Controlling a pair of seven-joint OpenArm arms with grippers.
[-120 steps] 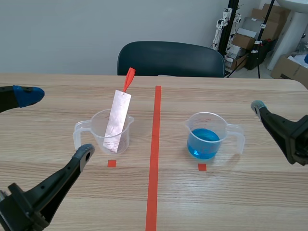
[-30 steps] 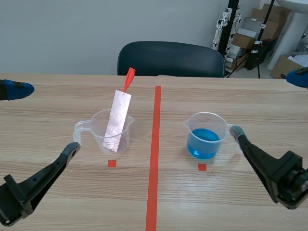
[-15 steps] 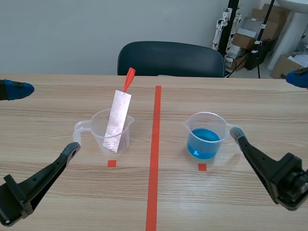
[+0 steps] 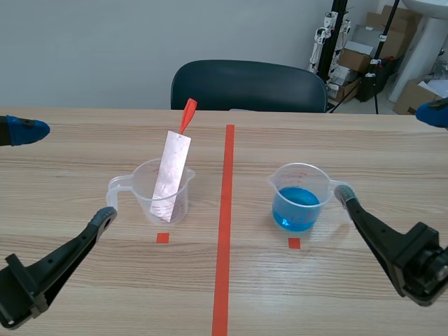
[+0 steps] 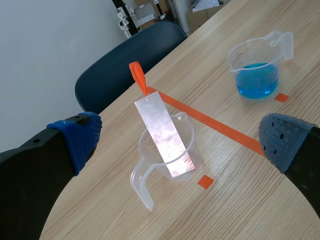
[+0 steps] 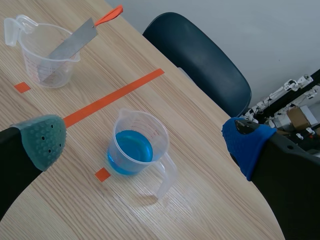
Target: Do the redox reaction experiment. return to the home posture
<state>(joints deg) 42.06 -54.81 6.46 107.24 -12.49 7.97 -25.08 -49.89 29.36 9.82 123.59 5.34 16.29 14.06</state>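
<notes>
The left gripper (image 4: 66,171) is hovering low over the wooden table (image 4: 280,294) with its fingers spread wide and holding nothing, sitting at about 9 o'clock from the clear plastic measuring beaker (image 4: 164,196). That beaker is standing upright just left of the long orange-red tape line (image 4: 224,231), its handle pointing toward 9 o'clock. A shiny metal strip (image 4: 171,171) is resting inside it, leaning against the rim toward 1 o'clock, and an orange-red tag (image 4: 187,114) is sticking up from the strip's top end. At 3 o'clock from this beaker, across the tape line and well apart from it, a second clear beaker (image 4: 301,199) is standing upright, holding blue liquid (image 4: 297,210), with its handle pointing toward 3 o'clock. The right gripper (image 4: 386,152) is hanging at 3 o'clock from the blue beaker, its fingers likewise spread wide and gripping nothing; whether the nearer finger is touching the handle cannot be told. A dark blue chair (image 4: 245,84) is sitting at 12 o'clock, beyond the table's far edge.
</notes>
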